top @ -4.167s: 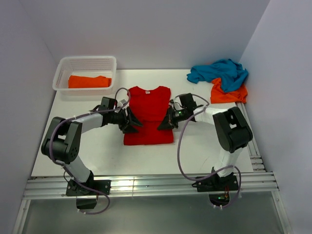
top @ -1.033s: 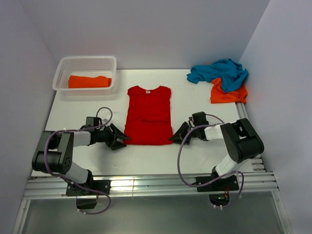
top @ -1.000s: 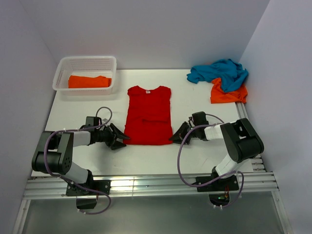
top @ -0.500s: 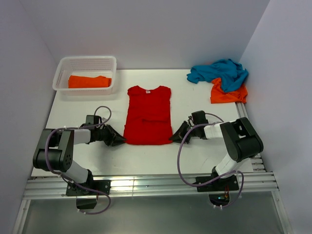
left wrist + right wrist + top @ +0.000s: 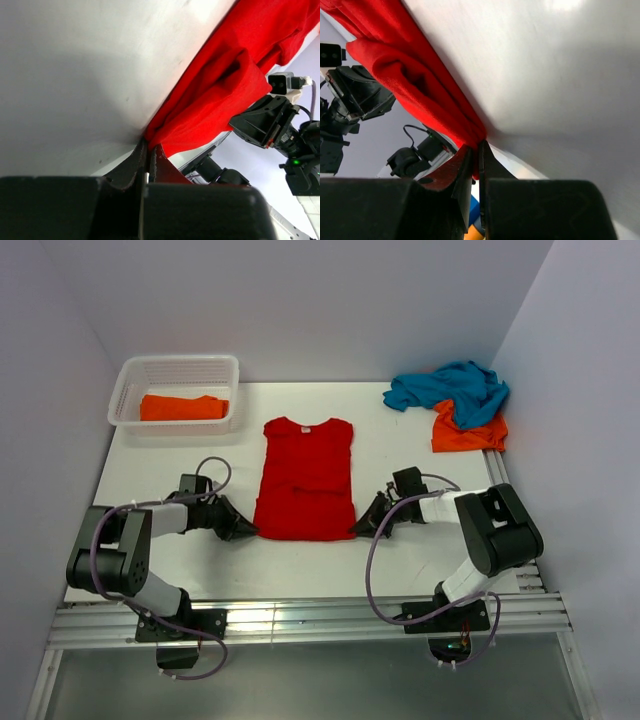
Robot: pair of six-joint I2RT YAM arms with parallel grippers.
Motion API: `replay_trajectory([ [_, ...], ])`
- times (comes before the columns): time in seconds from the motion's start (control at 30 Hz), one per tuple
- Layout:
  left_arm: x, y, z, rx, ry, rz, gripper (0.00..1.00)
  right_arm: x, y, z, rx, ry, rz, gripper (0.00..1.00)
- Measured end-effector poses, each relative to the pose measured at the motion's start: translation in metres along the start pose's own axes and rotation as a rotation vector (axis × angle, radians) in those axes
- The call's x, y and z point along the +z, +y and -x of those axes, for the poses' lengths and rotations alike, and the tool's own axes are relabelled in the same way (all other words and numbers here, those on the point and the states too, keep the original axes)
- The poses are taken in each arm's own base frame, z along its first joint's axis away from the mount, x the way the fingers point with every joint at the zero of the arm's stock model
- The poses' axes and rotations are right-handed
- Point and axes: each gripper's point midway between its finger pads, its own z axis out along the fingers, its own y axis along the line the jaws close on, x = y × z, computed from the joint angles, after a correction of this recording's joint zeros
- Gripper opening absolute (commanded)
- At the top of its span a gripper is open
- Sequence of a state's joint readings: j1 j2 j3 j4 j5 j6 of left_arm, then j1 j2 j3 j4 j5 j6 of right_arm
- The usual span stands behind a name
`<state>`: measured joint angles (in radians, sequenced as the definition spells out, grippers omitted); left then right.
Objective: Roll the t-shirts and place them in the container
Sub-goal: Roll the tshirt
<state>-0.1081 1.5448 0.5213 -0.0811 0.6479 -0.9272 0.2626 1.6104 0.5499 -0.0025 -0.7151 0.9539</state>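
- My left claw (image 5: 243, 530) lies low on the white table top (image 5: 300, 565), pointing right, at the near left corner of the bright red cotton t-shirt (image 5: 305, 480).
- It is clenched on that corner: in my left wrist view the two dark fingers (image 5: 131, 162) are pressed together with the red hem pinched at their tips.
- My right claw (image 5: 365, 529) lies low on the table too, pointing left, at the near right corner of the same shirt.
- It is also grasping the cloth: in my right wrist view the fingers (image 5: 492, 167) stand almost together, with a fold of red fabric nipped between them.
- The bright red cotton t-shirt lies flat in the middle of the table, neck at the far end and hem at the near end, between my two claws.
- A white plastic lattice basket (image 5: 175, 362) sits at the far left corner, with a folded orange t-shirt (image 5: 183, 407) inside it.
- At the far right corner a crumpled teal blue t-shirt (image 5: 450, 385) lies partly on top of a second orange t-shirt (image 5: 470, 432).
- Both of those heaps are well apart from my claws.
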Motion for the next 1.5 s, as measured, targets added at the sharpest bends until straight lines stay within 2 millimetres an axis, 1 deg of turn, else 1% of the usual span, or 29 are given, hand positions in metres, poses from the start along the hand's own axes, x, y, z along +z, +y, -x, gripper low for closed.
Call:
replay_trajectory([
  [0.1, -0.001, 0.004, -0.011, 0.002, 0.004, 0.022, 0.00, -0.005, -0.004, -0.008, 0.012, 0.019, -0.020, 0.00],
  [0.3, -0.005, 0.011, -0.045, 0.001, 0.040, 0.098, 0.00, -0.016, -0.020, -0.029, 0.039, 0.060, -0.082, 0.00],
  [0.4, -0.014, 0.016, -0.064, -0.024, 0.048, 0.119, 0.00, -0.024, -0.026, -0.040, 0.052, 0.079, -0.108, 0.00],
  [0.47, -0.020, 0.016, -0.072, -0.045, 0.045, 0.117, 0.00, -0.028, -0.029, -0.046, 0.063, 0.087, -0.117, 0.00],
  [0.5, -0.024, 0.014, -0.074, -0.056, 0.039, 0.114, 0.00, -0.033, -0.030, -0.051, 0.067, 0.091, -0.120, 0.00],
  [0.63, -0.035, 0.006, -0.078, -0.088, 0.022, 0.091, 0.00, -0.041, -0.028, -0.059, 0.075, 0.094, -0.120, 0.00],
  [0.83, -0.034, 0.011, -0.084, -0.166, 0.053, 0.127, 0.00, -0.046, -0.031, -0.067, 0.141, 0.128, -0.168, 0.00],
  [0.9, -0.033, 0.012, -0.084, -0.186, 0.063, 0.146, 0.00, -0.048, -0.025, -0.065, 0.152, 0.136, -0.181, 0.00],
  [1.0, -0.032, 0.005, -0.079, -0.199, 0.067, 0.156, 0.00, -0.052, -0.012, -0.059, 0.150, 0.133, -0.182, 0.00],
  [1.13, -0.035, -0.016, -0.065, -0.195, 0.054, 0.146, 0.00, -0.055, 0.003, -0.052, 0.149, 0.126, -0.176, 0.00],
  [1.27, -0.038, -0.032, -0.049, -0.202, 0.035, 0.118, 0.00, -0.055, 0.008, -0.045, 0.178, 0.140, -0.202, 0.00],
  [1.37, -0.040, -0.034, -0.042, -0.231, 0.038, 0.106, 0.00, -0.054, 0.010, -0.040, 0.204, 0.152, -0.222, 0.00],
  [1.5, -0.038, -0.039, -0.034, -0.266, 0.057, 0.099, 0.00, -0.056, 0.019, -0.029, 0.224, 0.150, -0.225, 0.00],
])
